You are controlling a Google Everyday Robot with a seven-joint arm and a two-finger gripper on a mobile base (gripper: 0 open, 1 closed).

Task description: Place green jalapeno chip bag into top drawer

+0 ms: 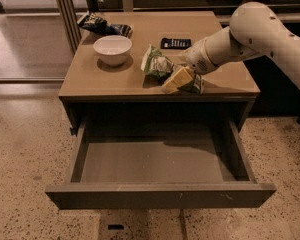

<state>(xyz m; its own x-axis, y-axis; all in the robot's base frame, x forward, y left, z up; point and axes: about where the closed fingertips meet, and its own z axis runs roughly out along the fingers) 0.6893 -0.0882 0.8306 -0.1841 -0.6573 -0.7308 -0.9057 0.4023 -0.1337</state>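
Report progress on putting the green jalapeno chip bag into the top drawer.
Done: the top drawer stands pulled open, its bottom bare. In hand: the gripper is down at the right end of the green jalapeno chip bag, which lies on the table. Left: lift the bag, carry it over the drawer and release it inside.

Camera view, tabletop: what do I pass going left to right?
white bowl → green jalapeno chip bag → gripper, at the bag's right end → robot arm, coming in from the right edge.
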